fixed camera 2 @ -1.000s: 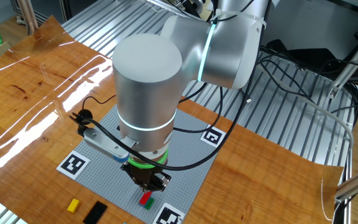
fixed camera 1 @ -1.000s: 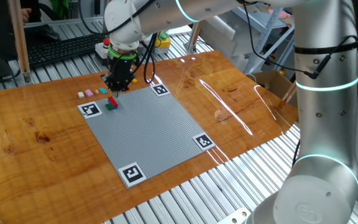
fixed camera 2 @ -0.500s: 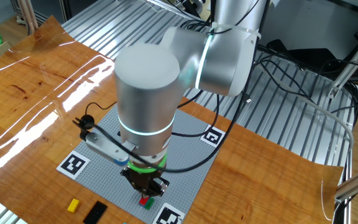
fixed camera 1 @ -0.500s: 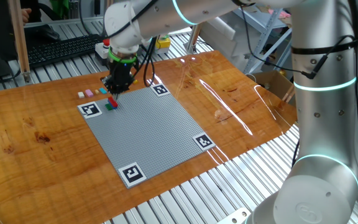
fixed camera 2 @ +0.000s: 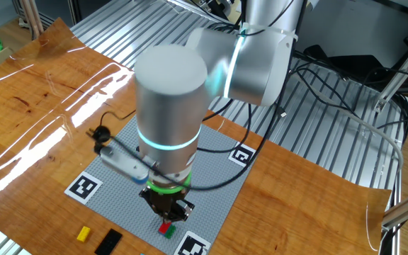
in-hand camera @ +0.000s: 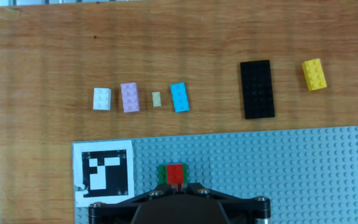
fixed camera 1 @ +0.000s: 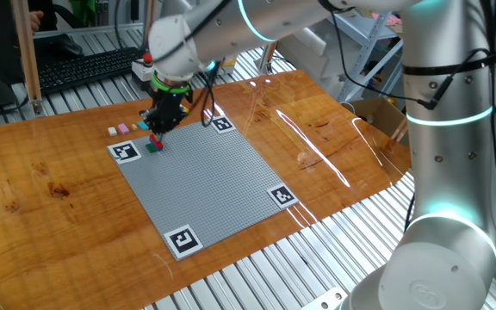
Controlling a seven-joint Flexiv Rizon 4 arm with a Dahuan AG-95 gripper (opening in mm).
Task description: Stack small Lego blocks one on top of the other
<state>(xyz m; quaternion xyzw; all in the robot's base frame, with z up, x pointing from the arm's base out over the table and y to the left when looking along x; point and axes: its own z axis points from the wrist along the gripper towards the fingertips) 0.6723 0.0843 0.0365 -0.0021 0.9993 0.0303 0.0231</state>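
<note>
A red brick [in-hand camera: 175, 173] sits on a blue brick on a green brick [in-hand camera: 161, 173] on the grey baseplate [in-hand camera: 278, 168], beside a corner marker. My gripper [in-hand camera: 176, 185] hangs just above this stack with its jaws together and nothing between them. In the fixed views the gripper [fixed camera 1: 158, 126] is a little above the stack [fixed camera 1: 154, 144], and the red brick [fixed camera 2: 166, 228] shows below the fingertips. On the wood beyond the plate lie a white brick [in-hand camera: 102, 99], a pink brick [in-hand camera: 129, 98], a blue brick [in-hand camera: 179, 97], a black brick [in-hand camera: 257, 89] and a yellow brick [in-hand camera: 314, 74].
A tiny tan piece [in-hand camera: 156, 99] lies between the pink and blue bricks. Black-and-white markers [fixed camera 1: 183, 240] sit at the baseplate's corners. A keyboard [fixed camera 1: 84, 69] and a red button [fixed camera 1: 147, 58] are behind the table. The arm's large body [fixed camera 2: 168, 106] hangs over the plate.
The arm's wrist has shifted slightly while the gripper stays over the red-on-blue-on-green stack. The bricks have not moved.
</note>
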